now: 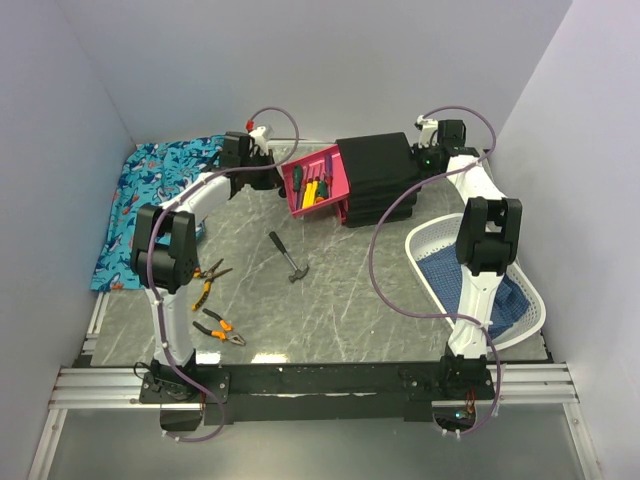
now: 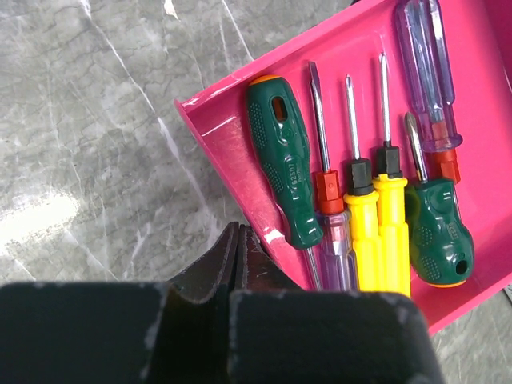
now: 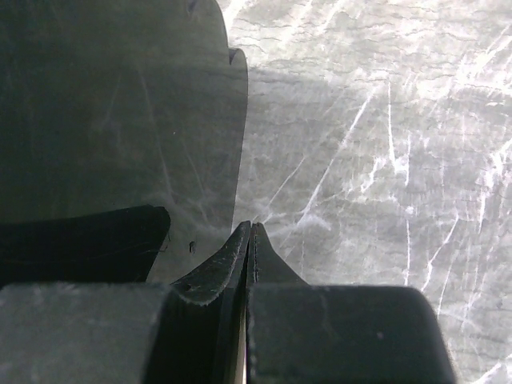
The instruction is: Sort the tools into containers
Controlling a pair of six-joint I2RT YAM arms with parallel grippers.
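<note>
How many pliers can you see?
2. One pair of orange-handled steel pliers lies left of the black-handled steel hammer; the other orange-handled pair lies nearer the arm bases. More could hide in the magenta-pink drawer.

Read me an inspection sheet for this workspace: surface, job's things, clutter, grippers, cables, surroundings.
Surface: grey marbled table, no spills seen.
Job's things: six screwdrivers in the pink drawer; hammer, upper pliers and lower pliers lie loose on the table; black cabinet beside the drawer.
Clutter: shark cloth; white basket holding a blue cloth.
Grippers: left gripper and right gripper shut, empty.
Cables: purple cable loops over the table.
Surroundings: plain walls.
</note>
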